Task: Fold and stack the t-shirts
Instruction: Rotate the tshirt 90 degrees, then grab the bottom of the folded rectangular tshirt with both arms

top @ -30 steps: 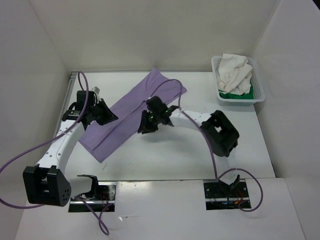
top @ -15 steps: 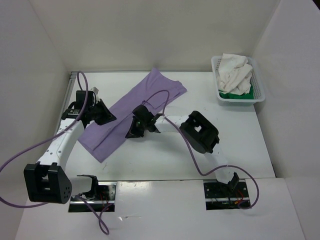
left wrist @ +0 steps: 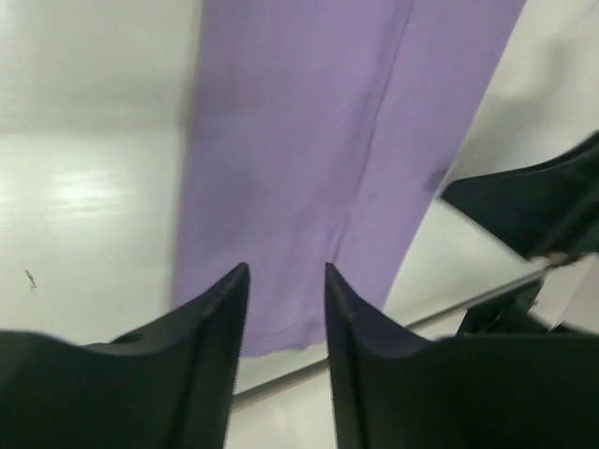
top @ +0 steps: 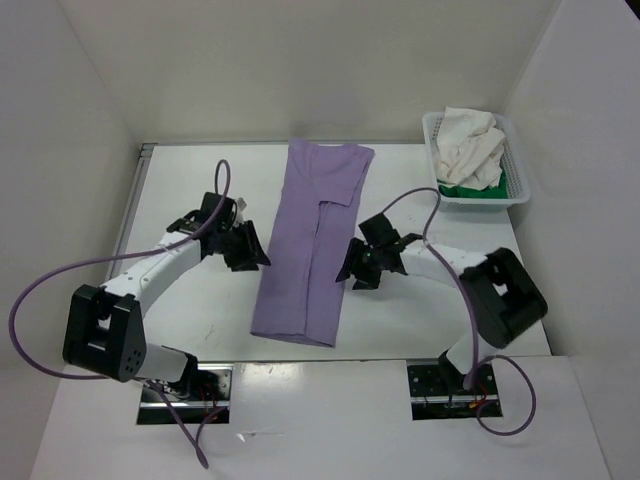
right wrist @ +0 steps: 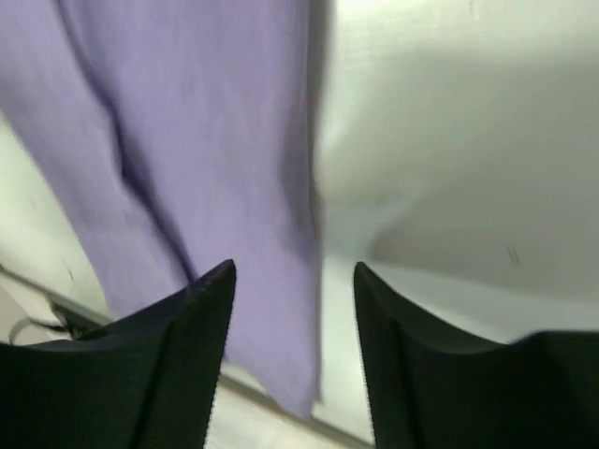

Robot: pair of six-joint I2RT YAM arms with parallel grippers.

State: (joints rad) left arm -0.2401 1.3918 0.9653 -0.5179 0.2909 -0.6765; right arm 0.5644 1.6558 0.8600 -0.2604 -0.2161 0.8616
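One of three was part-folded: the lavender t-shirt [top: 310,250] lay as a long strip mid-way across the table [top: 200,190]; jaws of left arm [top: 170,262] and right arm [top: 440,262] stood apart, empty, flanking it; cream t-shirt [top: 470,148] and green t-shirt [top: 470,188] sat unfolded in the mesh basket [top: 517,170].

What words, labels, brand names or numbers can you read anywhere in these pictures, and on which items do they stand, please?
None can be read: the lavender shirt, cream shirt, green shirt and mesh basket show no lettering.
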